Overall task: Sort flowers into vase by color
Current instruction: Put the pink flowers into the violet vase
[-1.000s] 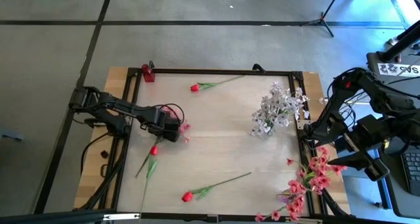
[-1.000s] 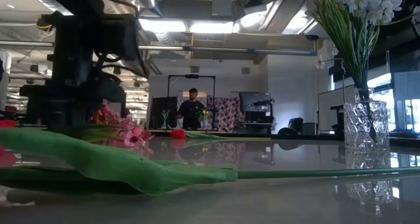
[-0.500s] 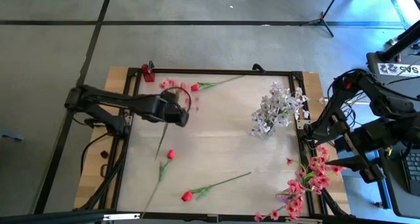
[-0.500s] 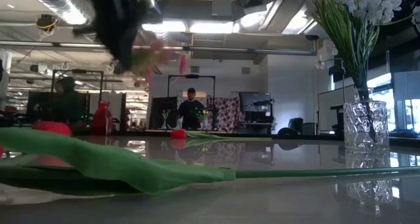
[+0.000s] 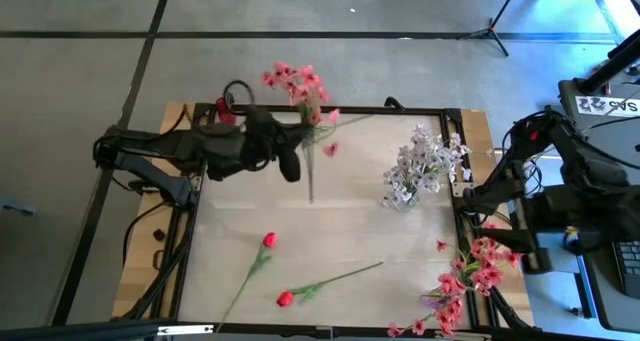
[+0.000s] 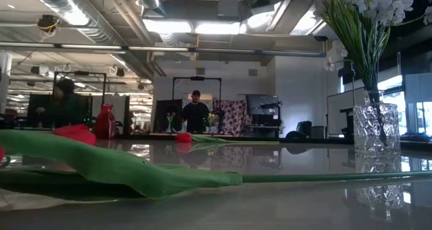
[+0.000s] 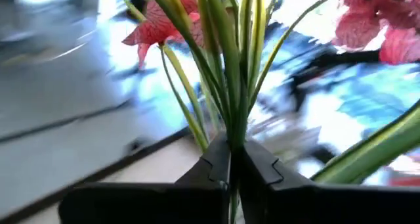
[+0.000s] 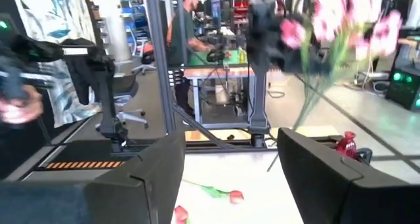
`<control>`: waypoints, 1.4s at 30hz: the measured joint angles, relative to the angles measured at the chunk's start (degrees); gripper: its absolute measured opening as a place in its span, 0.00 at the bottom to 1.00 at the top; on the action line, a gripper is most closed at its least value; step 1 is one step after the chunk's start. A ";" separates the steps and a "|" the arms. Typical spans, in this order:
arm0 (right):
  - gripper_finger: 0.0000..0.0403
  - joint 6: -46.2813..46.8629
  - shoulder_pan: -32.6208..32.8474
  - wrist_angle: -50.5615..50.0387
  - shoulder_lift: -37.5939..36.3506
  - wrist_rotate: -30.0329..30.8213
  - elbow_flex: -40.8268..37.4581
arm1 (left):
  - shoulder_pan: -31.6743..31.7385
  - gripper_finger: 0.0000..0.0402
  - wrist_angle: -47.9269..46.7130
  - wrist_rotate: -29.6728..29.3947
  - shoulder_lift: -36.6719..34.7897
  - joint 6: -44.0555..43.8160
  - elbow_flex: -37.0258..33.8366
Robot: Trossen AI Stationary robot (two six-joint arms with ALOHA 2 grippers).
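The left gripper (image 5: 297, 153) is raised over the bench (image 5: 340, 221) toward 11 o'clock, its jaws clamped on the green stems of a pink spray (image 5: 297, 83); the blossoms fan out past the bench's 12 o'clock edge and the stems hang down toward the centre. In the left wrist view the dark fingers (image 7: 259, 165) meet tight around the stems.

The right gripper (image 5: 478, 195) waits off the 3 o'clock edge with its jaws apart.

White sprays (image 5: 424, 163) stand in a glass vase (image 6: 376, 137) at about 2 o'clock. More pink sprays (image 5: 468, 281) lie near 4 o'clock. Two red buds (image 5: 268, 240) (image 5: 285, 299) lie on the bench between 6 and 7 o'clock. A small red vase (image 5: 226, 110) stands at the 11 o'clock corner.
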 joint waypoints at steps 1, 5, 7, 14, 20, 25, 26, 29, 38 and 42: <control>0.60 0.54 -1.34 0.00 0.27 -1.35 0.00 | -0.35 0.01 4.19 2.02 0.04 2.40 0.00; 0.60 1.29 -6.79 0.06 1.49 -7.94 0.00 | -1.43 0.01 18.23 9.95 0.91 9.55 0.04; 0.60 0.74 -10.16 0.38 2.52 -9.63 0.00 | -1.88 0.01 22.53 13.23 2.06 10.97 0.04; 0.61 -5.20 -19.90 8.20 5.16 -19.55 0.04 | -3.68 0.01 35.70 22.31 7.81 13.26 0.00; 0.76 -9.22 -25.86 13.03 6.99 -26.47 0.00 | -4.94 0.01 42.92 24.92 11.10 14.66 -0.02; 0.90 -11.19 -28.84 14.29 7.43 -26.74 0.02 | -6.82 0.01 42.99 26.17 11.71 14.77 0.00; 0.92 -11.08 -29.67 14.25 7.84 -26.97 0.02 | -7.28 0.01 42.93 26.53 12.05 14.77 0.00; 0.92 -11.02 -31.62 14.55 8.96 -29.70 0.02 | -8.11 0.01 42.85 27.05 12.98 14.77 0.00; 0.86 -11.08 -33.90 17.06 12.50 -33.91 0.02 | -9.28 0.01 42.72 26.95 14.43 14.70 -0.02; 0.84 -11.24 -33.88 17.63 13.61 -33.90 0.02 | -9.37 0.01 41.73 26.90 14.43 14.32 -0.02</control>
